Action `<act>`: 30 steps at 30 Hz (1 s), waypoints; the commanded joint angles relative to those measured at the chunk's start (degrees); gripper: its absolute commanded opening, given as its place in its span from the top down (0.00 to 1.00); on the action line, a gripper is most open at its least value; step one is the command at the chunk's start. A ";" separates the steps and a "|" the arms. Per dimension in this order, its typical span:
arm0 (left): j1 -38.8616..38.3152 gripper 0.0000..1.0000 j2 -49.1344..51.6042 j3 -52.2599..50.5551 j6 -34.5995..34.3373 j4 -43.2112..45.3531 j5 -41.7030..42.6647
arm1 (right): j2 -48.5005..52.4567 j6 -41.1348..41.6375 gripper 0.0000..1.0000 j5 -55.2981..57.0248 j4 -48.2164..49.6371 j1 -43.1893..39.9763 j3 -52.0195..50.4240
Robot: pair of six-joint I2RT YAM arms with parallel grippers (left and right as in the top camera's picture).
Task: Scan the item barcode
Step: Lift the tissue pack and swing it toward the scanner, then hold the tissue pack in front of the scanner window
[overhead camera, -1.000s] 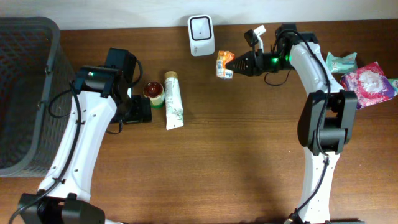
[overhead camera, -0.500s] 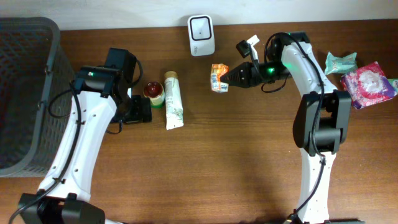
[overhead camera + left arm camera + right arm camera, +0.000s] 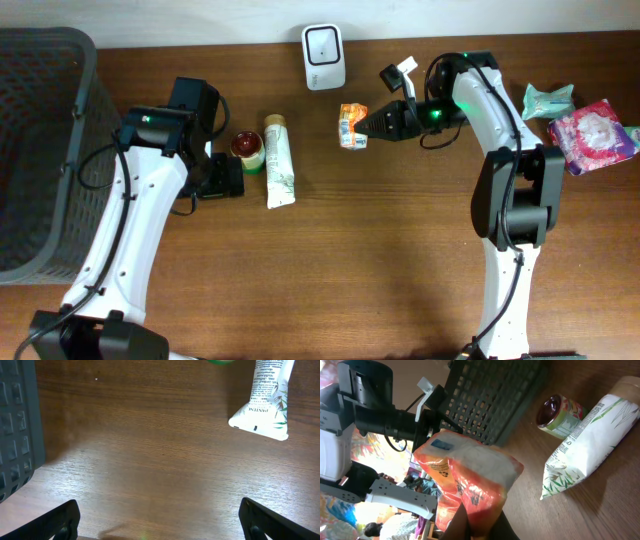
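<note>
Pinching orange pkt (image 3: 351, 126), long axis prob. front-back

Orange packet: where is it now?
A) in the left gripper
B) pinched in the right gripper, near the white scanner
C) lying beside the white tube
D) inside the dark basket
B: the right gripper is shut on the orange packet, close to the white scanner.

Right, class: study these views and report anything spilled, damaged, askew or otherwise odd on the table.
Nothing stands out. The orange packet is pinched in the shut right gripper near the white scanner, slightly crumpled at the grip. The tube lies flat beside the small jar; no spill shows.
</note>
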 commanded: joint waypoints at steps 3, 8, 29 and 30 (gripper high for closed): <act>0.15 0.01 -0.85 -0.22 -0.57 -0.04 -0.42 | -0.26 -0.57 0.96 0.04 -0.26 0.02 0.81; 0.15 0.01 -0.85 -0.22 -0.57 -0.04 -0.42 | -0.26 -0.59 0.96 0.04 -0.20 1.25 0.81; 0.15 0.01 -0.85 -0.22 -0.57 -0.04 -0.42 | -0.26 61.96 0.96 44.57 46.49 4.72 2.60; 0.15 0.01 -0.85 -0.22 -0.57 -0.07 -0.42 | -0.26 62.62 0.96 48.52 46.86 5.07 3.28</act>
